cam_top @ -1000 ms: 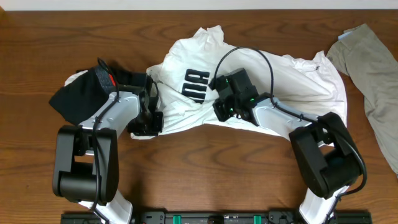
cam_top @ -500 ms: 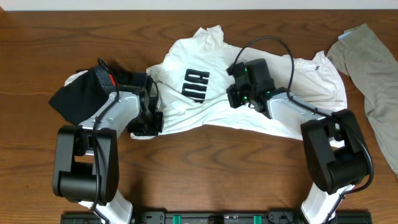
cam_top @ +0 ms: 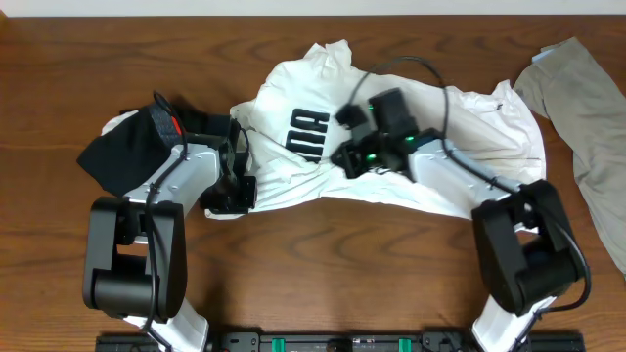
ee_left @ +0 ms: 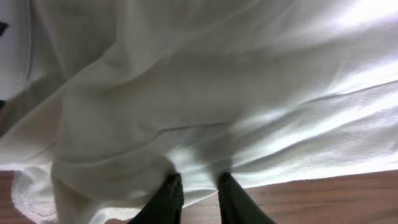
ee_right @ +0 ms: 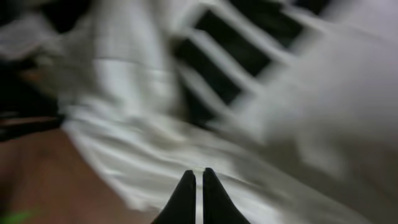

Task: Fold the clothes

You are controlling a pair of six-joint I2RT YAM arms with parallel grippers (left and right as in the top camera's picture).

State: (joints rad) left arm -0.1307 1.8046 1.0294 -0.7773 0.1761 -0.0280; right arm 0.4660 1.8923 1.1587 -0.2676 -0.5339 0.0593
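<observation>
T-shirt point(cam_top: 284, 88) white knit, rumpled, soft folds; table point(cam_top: 323, 284) wood-grained.

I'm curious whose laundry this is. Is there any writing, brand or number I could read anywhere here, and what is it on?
On the white T-shirt: dark block letters, lying sideways and partly lost in a fold, so I cannot read them for certain; the right wrist view shows them only as blurred strokes.
On the black garment and the khaki garment: no writing shows.
Nothing else here carries readable text.
</observation>
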